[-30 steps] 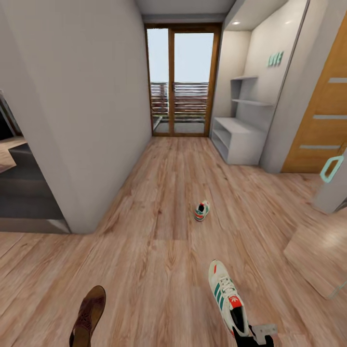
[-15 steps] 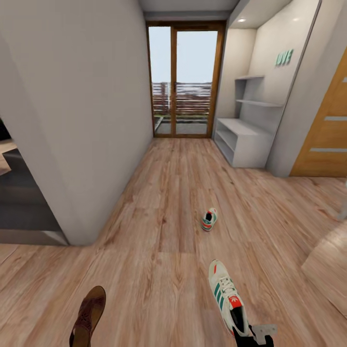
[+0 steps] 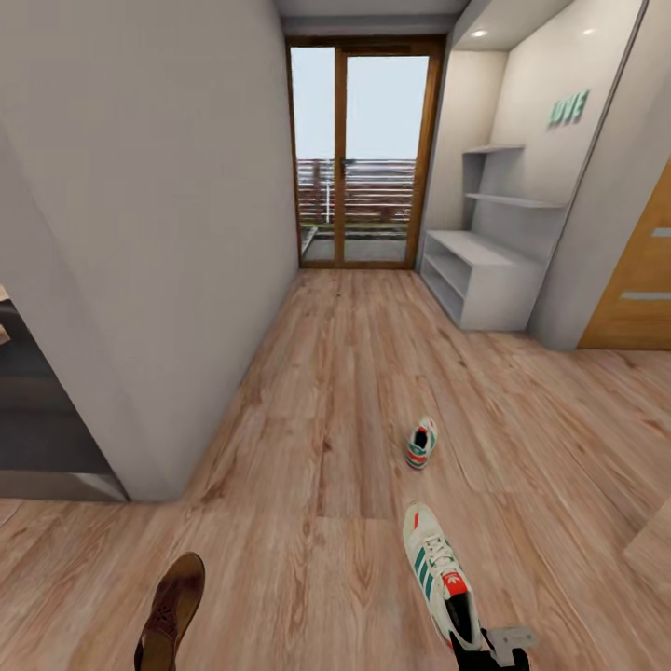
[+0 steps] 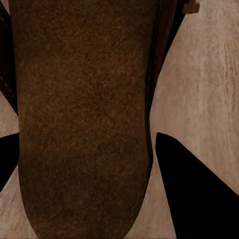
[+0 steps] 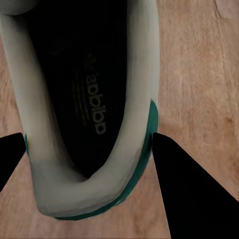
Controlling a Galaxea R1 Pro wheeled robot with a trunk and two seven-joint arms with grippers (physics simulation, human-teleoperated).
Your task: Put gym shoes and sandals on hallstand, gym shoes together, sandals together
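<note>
Right gripper [image 3: 485,652] is clamped on a sneaker [image 3: 440,573] at its heel; the right wrist view shows the heel collar wedged between the two dark fingers [image 5: 191,194], dark lining facing the camera. Left gripper [image 4: 84,199] grasps a sandal [image 3: 172,606], its brown footbed lying between the fingers in the left wrist view. Both items are carried above the floor [image 3: 308,419], toes pointing ahead toward the rack [image 3: 480,284].

The rack stands far ahead, against the right-hand wall, just short of the glazed door [image 3: 359,158]. Its two tiers appear unoccupied. It lies forward and to the right of both grippers, so the right arm is the nearer one.

A second sneaker [image 3: 421,443] lies on the floor between the robot and the rack, well short of it, heel toward the camera, long axis running roughly along the corridor. It is white with green stripes and a red-orange heel patch.

Judgement: transit phase; nothing placed on the rack, and the loose sneaker lies close to the direct path.
</note>
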